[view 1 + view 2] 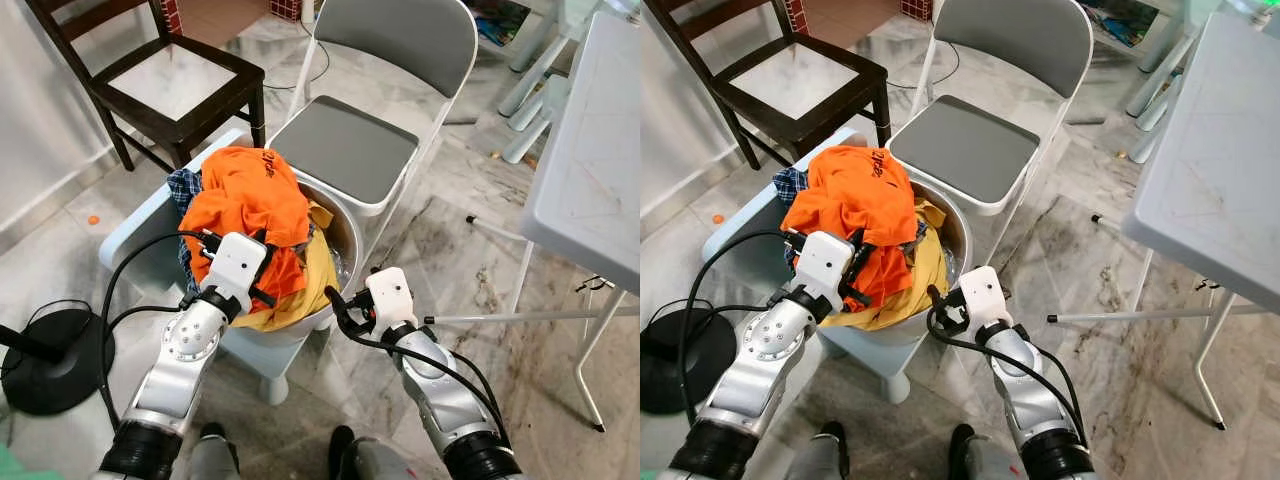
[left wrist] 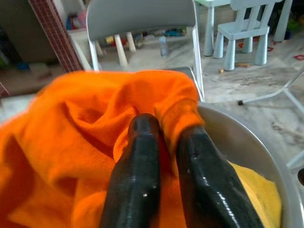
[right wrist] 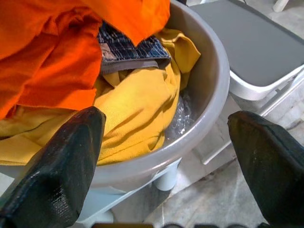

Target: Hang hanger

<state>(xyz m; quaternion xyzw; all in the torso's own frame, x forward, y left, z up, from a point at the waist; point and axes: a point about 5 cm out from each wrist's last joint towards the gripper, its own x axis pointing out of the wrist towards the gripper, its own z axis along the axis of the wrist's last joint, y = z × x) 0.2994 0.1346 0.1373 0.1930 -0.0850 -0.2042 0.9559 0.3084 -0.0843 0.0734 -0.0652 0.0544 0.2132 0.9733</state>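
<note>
Pinching the orange shirt (image 2: pixel 85 142) at frame centre, my left gripper (image 2: pixel 164 130) is nearly closed; my right gripper (image 3: pixel 166 142), wide open and empty, hangs beside the basin (image 3: pixel 209 90)

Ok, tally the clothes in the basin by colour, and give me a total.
Orange: 1
Yellow: 1
Blue plaid: 1
Total: 3 in the basin; more may lie hidden beneath.

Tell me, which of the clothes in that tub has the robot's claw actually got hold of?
The orange garment on top of the pile: the left claw pinches a fold of it. The yellow one and checked one lie beneath.
</note>
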